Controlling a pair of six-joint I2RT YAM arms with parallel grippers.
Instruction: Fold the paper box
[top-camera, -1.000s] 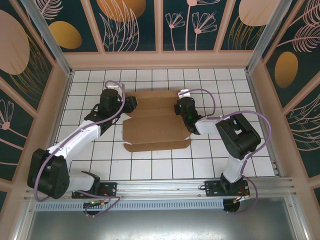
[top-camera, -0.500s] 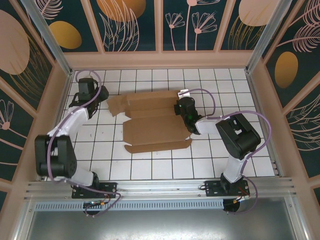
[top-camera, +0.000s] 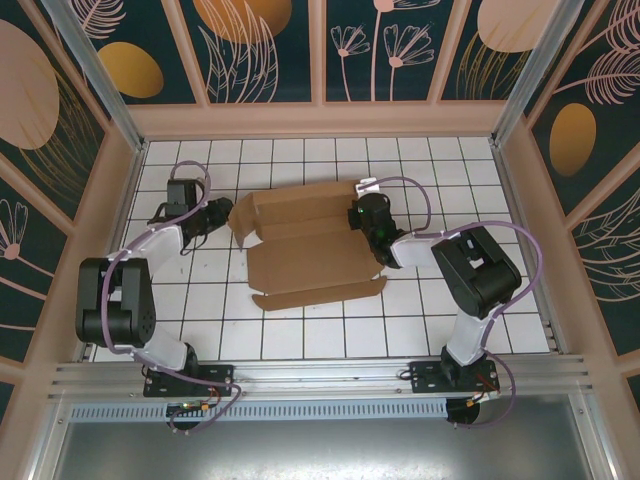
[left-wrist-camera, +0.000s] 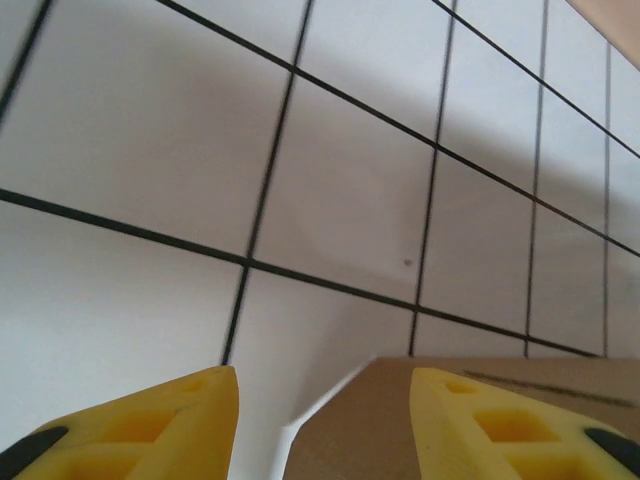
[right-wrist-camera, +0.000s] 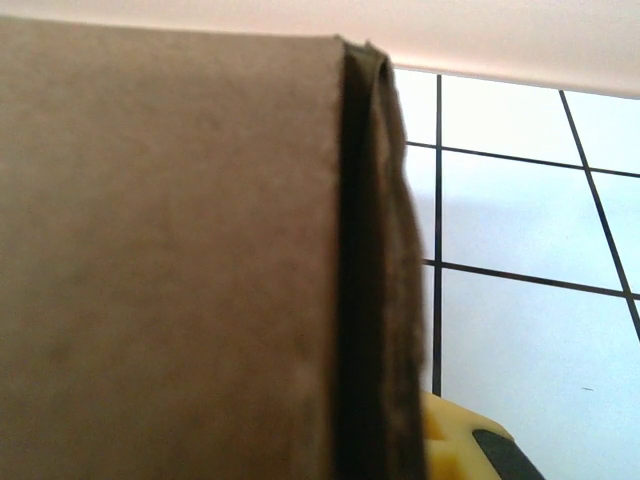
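the creased brown paper box (top-camera: 310, 255) lies on the white tiled counter (top-camera: 300, 335), right gripper (top-camera: 357, 216) pinching its right edge, left gripper (left-wrist-camera: 325, 400) spread apart at its left corner.

Brown corrugated paper box (top-camera: 310, 262), partly folded

The brown paper box (right-wrist-camera: 170, 260) crowds the left, its edge overlapping a yellow gripper finger (right-wrist-camera: 455, 445), tiled table (right-wrist-camera: 520, 210) behind.
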